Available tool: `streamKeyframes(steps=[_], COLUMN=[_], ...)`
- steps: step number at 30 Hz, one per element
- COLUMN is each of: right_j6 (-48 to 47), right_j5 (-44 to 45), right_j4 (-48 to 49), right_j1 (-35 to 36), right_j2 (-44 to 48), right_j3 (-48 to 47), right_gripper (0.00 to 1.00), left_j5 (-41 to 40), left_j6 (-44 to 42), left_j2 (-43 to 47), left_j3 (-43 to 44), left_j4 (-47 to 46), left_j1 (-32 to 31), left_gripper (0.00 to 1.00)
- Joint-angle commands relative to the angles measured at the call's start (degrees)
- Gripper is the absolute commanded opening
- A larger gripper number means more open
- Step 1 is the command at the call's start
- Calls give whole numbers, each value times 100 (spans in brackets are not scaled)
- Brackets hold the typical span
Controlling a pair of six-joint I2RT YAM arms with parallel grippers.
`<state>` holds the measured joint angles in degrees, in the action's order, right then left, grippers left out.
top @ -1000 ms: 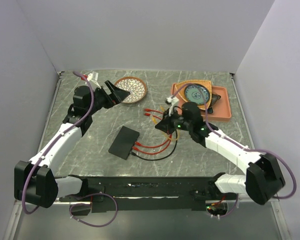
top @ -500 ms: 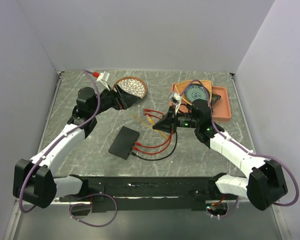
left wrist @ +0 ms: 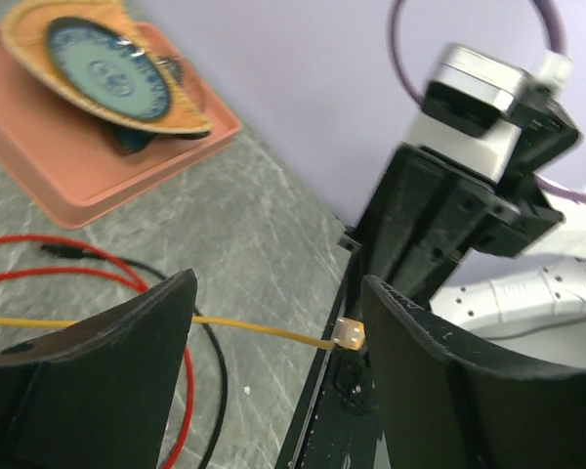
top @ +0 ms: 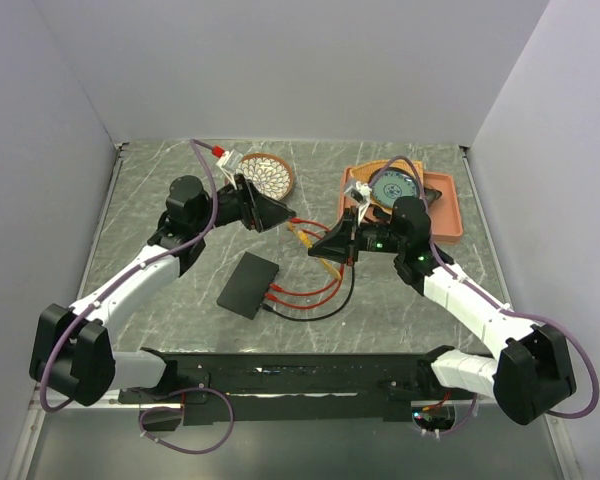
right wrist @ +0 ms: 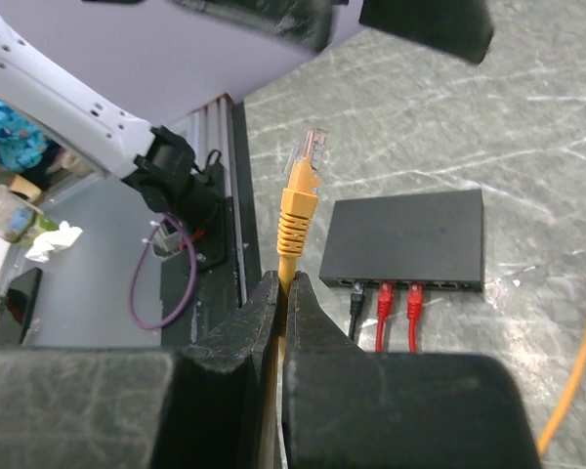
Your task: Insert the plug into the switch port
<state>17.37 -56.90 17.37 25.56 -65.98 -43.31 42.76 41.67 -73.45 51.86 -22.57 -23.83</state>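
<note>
The switch [top: 248,285] [right wrist: 410,234] lies flat on the table, with one black and two red plugs [right wrist: 396,296] in its near-edge ports. My right gripper [top: 318,250] [right wrist: 283,283] is shut on a yellow cable just behind its plug [right wrist: 307,154], which points up and away, raised above the table beside the switch. My left gripper [top: 278,217] [left wrist: 278,293] is open. The yellow plug [left wrist: 350,333] and its cable show in the gap between its fingers, touching neither.
An orange tray [top: 450,215] holding stacked plates stands at the back right. A patterned bowl [top: 268,172] sits at the back, behind my left gripper. Red and black cables [top: 315,295] loop beside the switch. A black rail [top: 300,375] runs along the near edge.
My left arm has swung right, from beside the bowl to close by my right gripper, and its jaws have narrowed somewhat. My right gripper has shifted slightly with the yellow cable.
</note>
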Motion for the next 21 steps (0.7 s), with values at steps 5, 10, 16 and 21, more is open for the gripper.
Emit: streamKeyframes(steps=[5, 10, 16, 21], right_j6=[575, 698, 663, 619], right_j5=[-453, -488, -471, -409], right_j4=[979, 1120, 1059, 953], right_j1=[-165, -183, -201, -192], right_j2=[94, 67, 67, 50], right_j3=[-99, -99, -125, -125], right_gripper=[0, 0, 0, 0], left_j5=[637, 672, 751, 742], left_j6=[-264, -493, -537, -529], left_j2=[120, 85, 15, -11], left_j3=[114, 211, 272, 316], left_j4=[-810, -618, -600, -600], left_j1=[-262, -402, -482, -517], left_gripper=[65, 60, 50, 31])
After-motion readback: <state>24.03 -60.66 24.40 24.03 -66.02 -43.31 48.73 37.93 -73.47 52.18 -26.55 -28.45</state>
